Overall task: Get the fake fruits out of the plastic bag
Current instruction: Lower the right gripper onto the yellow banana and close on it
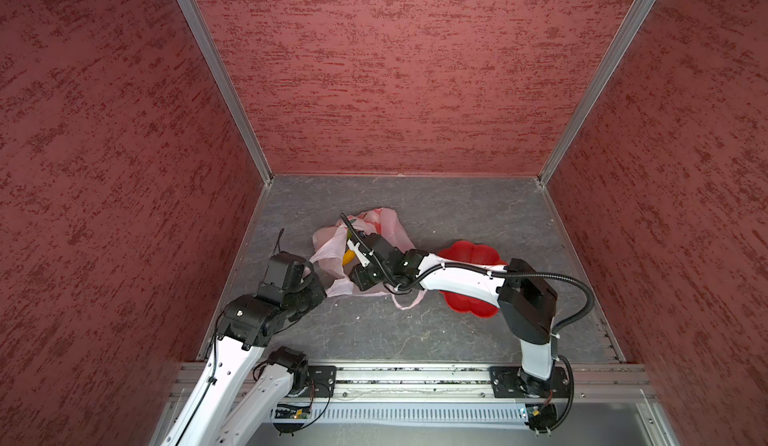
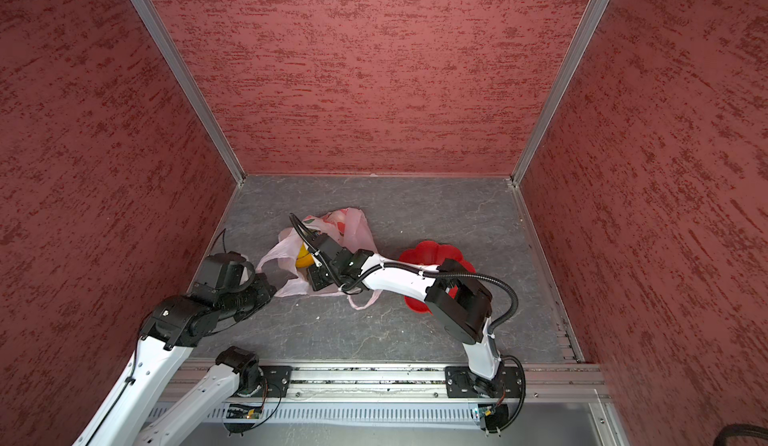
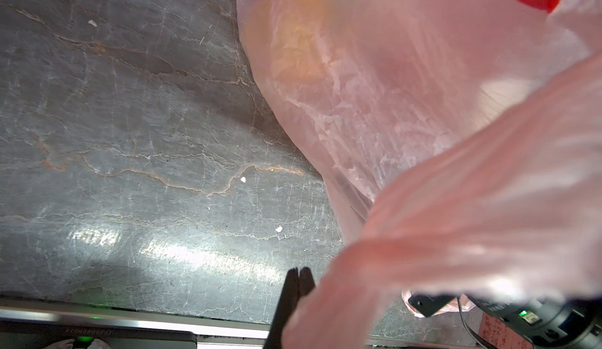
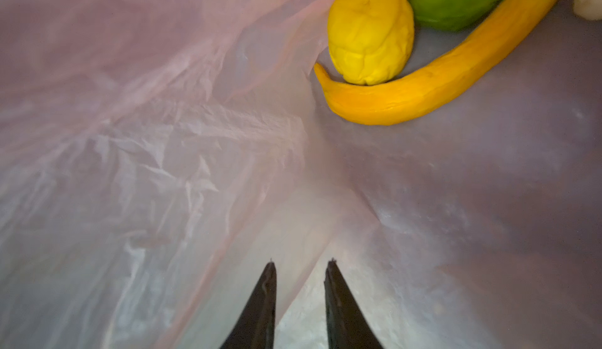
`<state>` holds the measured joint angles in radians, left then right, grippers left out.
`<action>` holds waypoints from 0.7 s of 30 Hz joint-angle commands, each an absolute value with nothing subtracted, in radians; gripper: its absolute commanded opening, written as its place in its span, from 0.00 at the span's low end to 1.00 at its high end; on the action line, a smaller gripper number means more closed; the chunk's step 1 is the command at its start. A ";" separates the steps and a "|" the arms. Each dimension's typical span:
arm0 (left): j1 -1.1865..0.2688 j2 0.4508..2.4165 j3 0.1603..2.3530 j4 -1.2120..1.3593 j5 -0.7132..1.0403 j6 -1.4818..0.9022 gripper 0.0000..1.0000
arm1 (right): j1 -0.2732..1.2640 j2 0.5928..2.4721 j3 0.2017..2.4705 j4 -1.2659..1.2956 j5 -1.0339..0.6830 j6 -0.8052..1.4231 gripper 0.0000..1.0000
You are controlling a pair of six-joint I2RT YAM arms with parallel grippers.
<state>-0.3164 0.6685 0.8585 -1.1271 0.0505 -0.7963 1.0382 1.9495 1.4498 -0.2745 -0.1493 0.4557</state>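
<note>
My left gripper (image 3: pixel 298 282) was shut against a handle of the plastic bag (image 1: pixel 386 223), probably to hold its mouth up. I couldn't tell if it pinched plastic. My right gripper (image 4: pixel 299 269), jaws narrowly apart and empty, reached inside the bag, short of the banana (image 4: pixel 439 70) and the yellow fruit (image 4: pixel 371 28).

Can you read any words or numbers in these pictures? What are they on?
Nothing can be read for sure.
On the black bar: pale lettering, too blurred to read.
On the black device with a green light: white print, too blurred.
On the plastic bag: a red and green picture, no letters.
</note>
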 commanded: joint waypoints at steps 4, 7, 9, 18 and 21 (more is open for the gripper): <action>-0.320 0.662 0.877 -1.131 0.064 -0.788 0.00 | 1.042 2.039 1.531 -0.317 -0.111 0.470 0.30; -0.319 0.650 0.884 -1.181 0.047 -0.794 0.00 | 1.019 2.104 1.602 -0.357 -0.087 0.524 0.35; -0.320 0.660 0.896 -1.215 0.023 -0.800 0.00 | 0.996 2.138 1.633 -0.355 -0.080 0.564 0.37; -0.319 0.705 0.892 -1.229 -0.051 -0.830 0.00 | 0.916 2.230 1.721 -0.312 -0.022 0.671 0.46; -0.321 0.707 0.900 -1.231 -0.071 -0.841 0.00 | 0.891 2.257 1.726 -0.264 -0.036 0.706 0.47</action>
<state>-0.3164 0.7090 0.8772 -1.2129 -0.0265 -0.8219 0.9108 2.2269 1.6985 -0.3103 -0.0669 0.6369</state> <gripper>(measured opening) 0.047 0.471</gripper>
